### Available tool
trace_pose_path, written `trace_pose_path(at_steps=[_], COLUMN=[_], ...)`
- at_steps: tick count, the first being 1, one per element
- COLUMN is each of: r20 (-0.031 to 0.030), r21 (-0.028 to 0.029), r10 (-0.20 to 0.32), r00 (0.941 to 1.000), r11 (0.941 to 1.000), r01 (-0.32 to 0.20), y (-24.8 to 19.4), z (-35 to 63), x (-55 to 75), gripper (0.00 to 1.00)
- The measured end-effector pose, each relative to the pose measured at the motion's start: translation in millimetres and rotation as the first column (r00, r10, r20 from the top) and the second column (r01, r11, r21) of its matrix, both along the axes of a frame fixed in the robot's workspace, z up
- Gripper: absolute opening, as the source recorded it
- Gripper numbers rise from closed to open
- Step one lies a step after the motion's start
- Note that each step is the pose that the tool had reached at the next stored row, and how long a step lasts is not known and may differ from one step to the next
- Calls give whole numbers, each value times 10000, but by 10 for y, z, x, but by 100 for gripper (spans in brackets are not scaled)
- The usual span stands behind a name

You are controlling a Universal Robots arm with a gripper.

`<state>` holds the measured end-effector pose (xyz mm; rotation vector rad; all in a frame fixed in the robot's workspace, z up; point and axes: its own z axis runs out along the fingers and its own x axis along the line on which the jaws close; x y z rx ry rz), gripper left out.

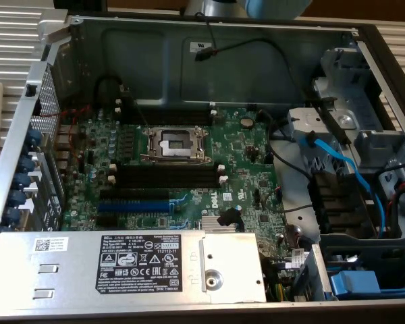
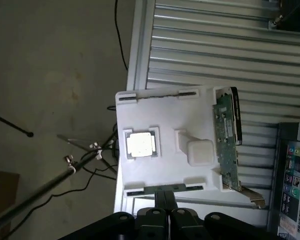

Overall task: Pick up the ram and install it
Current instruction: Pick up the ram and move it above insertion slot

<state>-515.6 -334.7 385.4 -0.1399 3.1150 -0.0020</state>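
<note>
Above a white moulded tray [image 2: 185,115], the black gripper [image 2: 164,199] is hanging clenched, its fingers [image 2: 158,205] pressing flat together. Beneath its tips the ram [image 2: 140,189] is lying on edge in the tray's rim slot, showing as a thin dark-green strip. A shiny square chip [image 2: 140,144] and a green card [image 2: 226,145] are sitting in neighbouring pockets.

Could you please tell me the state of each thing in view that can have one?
Ram: lying in an edge slot of the white tray, not lifted.
Gripper: shut, over the tray, nearest the ram.
Black slots: empty.
Computer case: open.
</note>
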Motion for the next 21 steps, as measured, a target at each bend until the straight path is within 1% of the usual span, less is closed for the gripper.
trace_pose_path(at_steps=[1, 5, 8, 10, 12, 16, 17, 21], r20=[3, 3, 4, 4, 5, 6, 7, 4], r21=[14, 126, 190, 219, 226, 251, 253, 260], r10=[14, 115, 139, 140, 140, 139, 141, 148], r00=[10000, 9999, 9999, 9999, 9999, 9999, 9999, 9999], r11=[10000, 9999, 9997, 9997, 9996, 9996, 9996, 9996], r01=[-14, -115, -139, -140, -140, -139, -142, -148], y=[-4, -42, -114, -166, -185, -189, -197, -211], z=[-19, -79, -132, -169, -205, -278, -297, -442], x=[0, -1, -2, -2, -2, -2, -1, 0], gripper=[10, 10, 10, 10, 10, 10, 10, 10])
